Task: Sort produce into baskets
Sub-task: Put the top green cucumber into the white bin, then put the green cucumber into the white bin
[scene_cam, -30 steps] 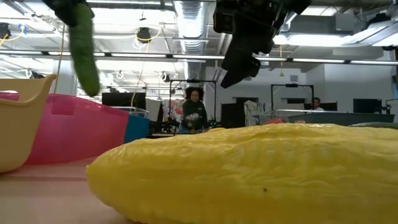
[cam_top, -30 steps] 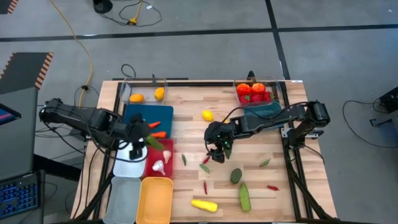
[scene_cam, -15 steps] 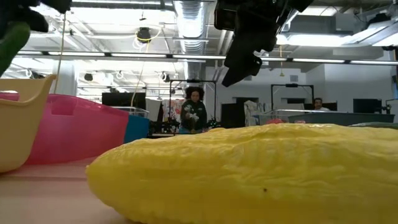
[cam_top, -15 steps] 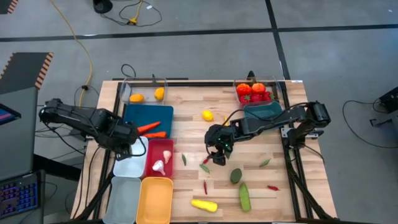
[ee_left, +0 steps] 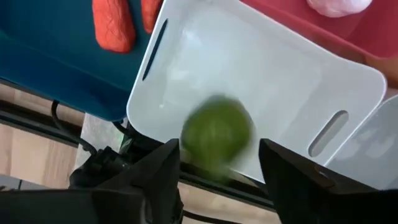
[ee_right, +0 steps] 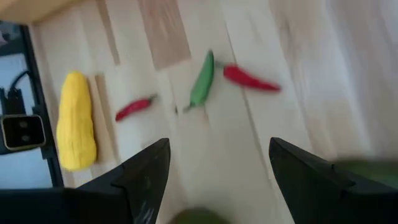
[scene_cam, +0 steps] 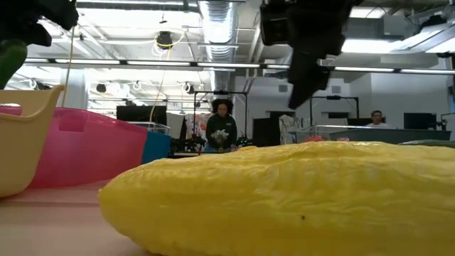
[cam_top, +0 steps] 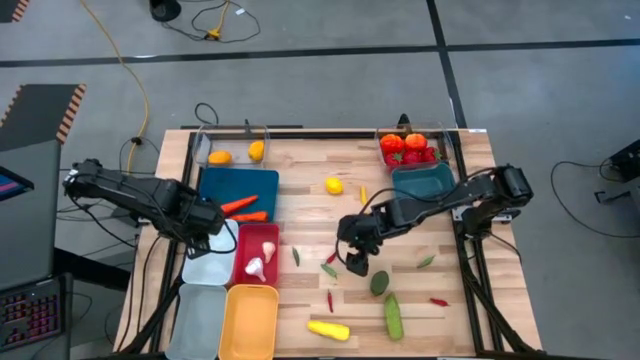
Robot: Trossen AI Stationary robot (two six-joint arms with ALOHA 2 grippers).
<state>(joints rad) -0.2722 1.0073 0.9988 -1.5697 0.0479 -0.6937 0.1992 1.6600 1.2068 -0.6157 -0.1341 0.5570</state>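
My left gripper (cam_top: pixel 205 226) hangs over the white bin (cam_top: pixel 203 270), opening to let go of a green cucumber (ee_left: pixel 216 134) that shows end-on and blurred in the left wrist view. In the low view the cucumber (scene_cam: pixel 7 60) is below the gripper. My right gripper (cam_top: pixel 355 262) is open and empty above the table. It stands just beyond the avocado (cam_top: pixel 380 283) and over a green chilli (ee_right: pixel 202 79) and red chillies (ee_right: pixel 249 79). A second cucumber (cam_top: pixel 394 316) and the yellow squash (cam_top: pixel 328 330) lie near the front edge. My left gripper is letting the green cucumber (ee_left: pixel 216 134) go from between its two fingers (ee_left: pixel 165 171), which point down over the white bin (ee_left: pixel 249 74). The cucumber drops below the fingers, clear of the bin.
The dark blue bin (cam_top: pixel 225 182) holds carrots and the red bin (cam_top: pixel 266 236) holds garlic. The pale grey-blue bin (cam_top: pixel 200 320) and yellow bin (cam_top: pixel 250 320) are at the front left. Clear bins (cam_top: pixel 232 132) (cam_top: pixel 385 135) and the teal bin (cam_top: pixel 425 180) stand at the back. A lemon (cam_top: pixel 334 185) and loose chillies lie mid-table.
My left gripper has carried the cucumber toward the table's left edge, from over the red bin to over the white bin. My right gripper has moved toward the near edge and slightly right, toward the avocado, staying open.
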